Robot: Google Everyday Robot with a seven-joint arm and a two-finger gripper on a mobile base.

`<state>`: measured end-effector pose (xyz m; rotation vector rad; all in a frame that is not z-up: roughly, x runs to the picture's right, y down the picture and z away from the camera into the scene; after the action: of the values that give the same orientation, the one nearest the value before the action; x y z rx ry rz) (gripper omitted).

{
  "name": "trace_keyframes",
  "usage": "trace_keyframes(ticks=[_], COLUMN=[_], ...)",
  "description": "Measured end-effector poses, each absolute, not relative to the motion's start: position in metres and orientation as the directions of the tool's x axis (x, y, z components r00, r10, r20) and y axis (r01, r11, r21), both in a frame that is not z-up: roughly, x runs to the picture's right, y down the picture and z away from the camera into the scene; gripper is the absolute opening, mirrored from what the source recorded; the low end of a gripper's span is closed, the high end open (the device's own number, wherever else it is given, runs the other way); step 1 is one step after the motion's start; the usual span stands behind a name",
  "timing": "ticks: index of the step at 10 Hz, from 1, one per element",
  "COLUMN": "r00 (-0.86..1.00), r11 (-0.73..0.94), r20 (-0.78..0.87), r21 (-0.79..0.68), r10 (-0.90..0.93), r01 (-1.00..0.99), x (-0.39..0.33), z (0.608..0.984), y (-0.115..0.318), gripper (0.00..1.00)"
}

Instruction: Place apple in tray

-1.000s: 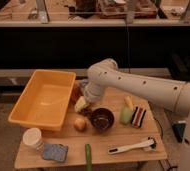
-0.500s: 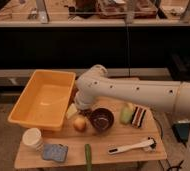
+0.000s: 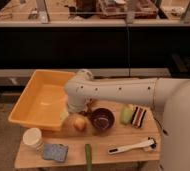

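The apple [image 3: 79, 123] is a small round pale yellow-orange fruit. It rests on the wooden table just left of the dark bowl [image 3: 102, 120] and close to the tray's right front corner. The tray [image 3: 34, 102] is a large deep yellow-orange bin on the table's left half. My white arm reaches in from the right and bends down over the tray's right edge. My gripper [image 3: 66, 116] hangs low beside that edge, near the apple and mostly hidden under the wrist. The apple is not held.
A greenish-yellow oblong object [image 3: 126, 115] and a striped block [image 3: 138, 116] lie right of the bowl. A white brush [image 3: 130, 147], a long green vegetable [image 3: 88, 152], a blue sponge [image 3: 55, 151] and a white cup [image 3: 33, 137] sit along the table's front.
My arm has swung left and down near the tray's right edge. The apple, bowl and tray have not moved.
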<state>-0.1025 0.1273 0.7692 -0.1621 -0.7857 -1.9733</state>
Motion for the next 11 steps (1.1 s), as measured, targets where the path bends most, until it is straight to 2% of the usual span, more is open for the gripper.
trace_keyframes(ticks=[3, 11], r00=[-0.503, -0.501], r11=[-0.302, -0.295], r20=[0.465, 0.451], r21=[0.442, 0.452], r10=[-0.728, -0.739], r01=[0.845, 0.842], x=[-0.095, -0.096], z=[0.801, 0.805], y=[0.137, 0.149], gripper=[0.73, 0.73])
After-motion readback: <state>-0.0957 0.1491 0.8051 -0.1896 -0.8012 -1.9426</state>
